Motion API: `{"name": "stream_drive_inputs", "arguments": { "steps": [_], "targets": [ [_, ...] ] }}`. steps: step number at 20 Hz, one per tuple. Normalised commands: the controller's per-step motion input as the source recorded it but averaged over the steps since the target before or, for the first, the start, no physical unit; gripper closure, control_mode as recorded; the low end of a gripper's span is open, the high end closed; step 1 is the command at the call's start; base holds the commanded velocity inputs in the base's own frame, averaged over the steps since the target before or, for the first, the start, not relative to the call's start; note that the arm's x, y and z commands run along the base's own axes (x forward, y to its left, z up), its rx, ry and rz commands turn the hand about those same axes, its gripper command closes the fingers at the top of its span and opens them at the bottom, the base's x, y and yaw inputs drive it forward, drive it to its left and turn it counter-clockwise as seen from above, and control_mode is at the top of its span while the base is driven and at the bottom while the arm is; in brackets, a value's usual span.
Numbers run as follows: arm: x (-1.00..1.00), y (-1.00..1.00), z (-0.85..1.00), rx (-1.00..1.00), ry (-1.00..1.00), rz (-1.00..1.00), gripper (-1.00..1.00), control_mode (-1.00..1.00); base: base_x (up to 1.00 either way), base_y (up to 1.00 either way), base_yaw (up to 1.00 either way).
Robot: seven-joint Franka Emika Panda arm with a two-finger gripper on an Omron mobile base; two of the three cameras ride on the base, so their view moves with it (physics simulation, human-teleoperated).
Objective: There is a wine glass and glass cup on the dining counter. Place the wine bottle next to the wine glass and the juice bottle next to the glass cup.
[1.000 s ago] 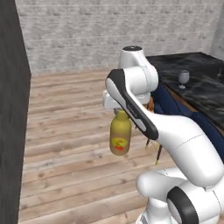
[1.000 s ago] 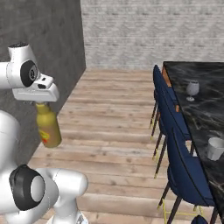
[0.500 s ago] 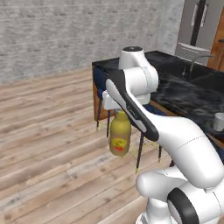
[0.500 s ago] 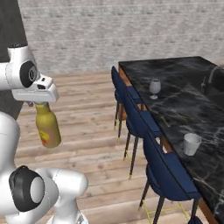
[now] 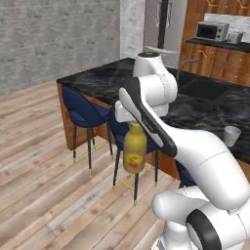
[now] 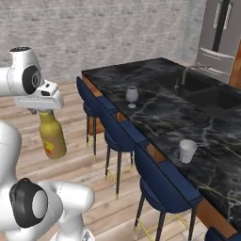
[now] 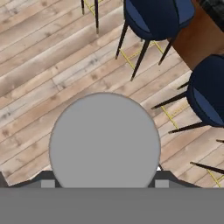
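Fingers pinched on the cap end of the juice bottle, which hangs upright in the air over the wood floor, well short of the table. Wine glass stands near the table's front edge above blue stools. Glass cup stands farther along, well apart from it.

A home kitchen: marble dining counter, sink, stools, microwave.
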Motion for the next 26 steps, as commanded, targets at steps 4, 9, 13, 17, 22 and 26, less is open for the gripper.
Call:
{"name": "stream_drive_inputs", "arguments": {
  "steps": [4, 9, 13, 17, 22, 26],
  "targets": [
    [0.00, 0.00, 0.00, 0.00, 0.00, 0.00, 1.00, 1.00, 0.32, 0.56, -0.35],
    [0.00, 0.00, 0.00, 0.00, 0.00, 0.00, 1.00, 1.00, 0.32, 0.54, -0.38],
    [0.00, 0.00, 0.00, 0.00, 0.00, 0.00, 1.00, 1.00, 0.19, 0.45, -0.45],
    [0.00, 0.00, 0.00, 0.00, 0.00, 0.00, 1.00, 1.00, 0.31, 0.35, -0.63],
    [0.00, 0.00, 0.00, 0.00, 0.00, 0.00, 1.00, 1.00, 0.34, 0.27, -0.69],
    [0.00, 0.00, 0.00, 0.00, 0.00, 0.00, 1.00, 1.00, 0.51, 0.36, -0.46]
  ]
}}
